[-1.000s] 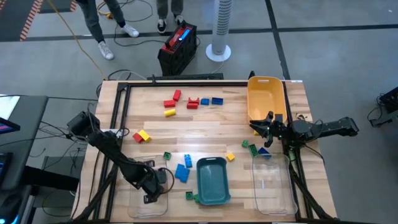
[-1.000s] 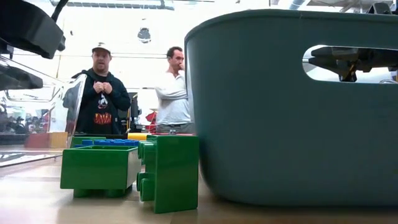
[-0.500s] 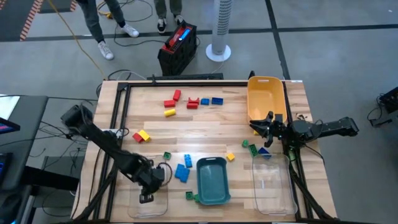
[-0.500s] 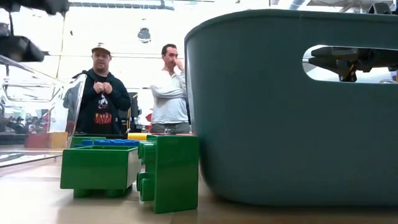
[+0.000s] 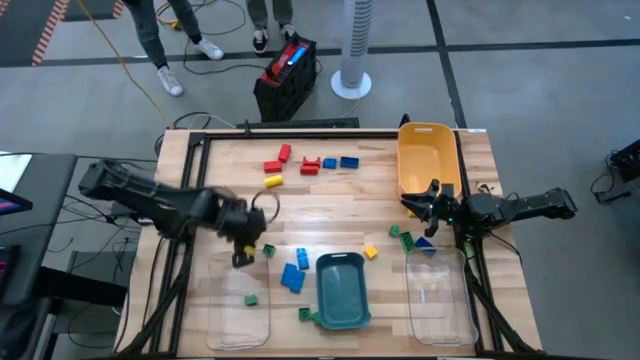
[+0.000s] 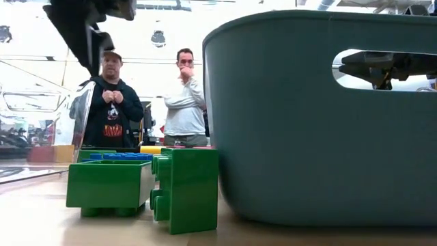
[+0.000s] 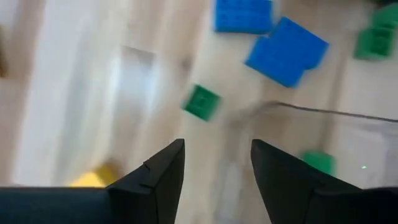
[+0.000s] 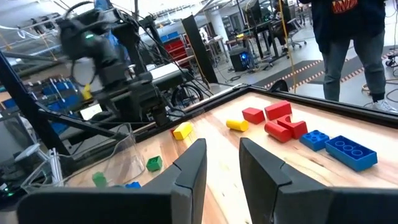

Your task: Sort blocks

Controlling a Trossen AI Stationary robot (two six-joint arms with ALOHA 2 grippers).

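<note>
Over the wooden desk [image 5: 330, 205], the left end effector [image 5: 241, 258] is swinging away from the clear plastic bin [image 5: 222, 325], fingers parted and empty; a small green block [image 5: 251, 299] is now lying inside, one more sorted. Right end effector [image 5: 421, 204] is idling part-open, empty, beside the yellow bin [image 5: 428, 150].

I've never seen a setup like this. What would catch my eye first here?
Probably the deep teal plastic bin at the table's near edge, which fills most of the low view. Next, the small red, yellow, green and blue toy bricks scattered over the wooden table. The left gripper hangs open, empty, above the table's left half, beside a clear plastic bin holding one green brick.
</note>
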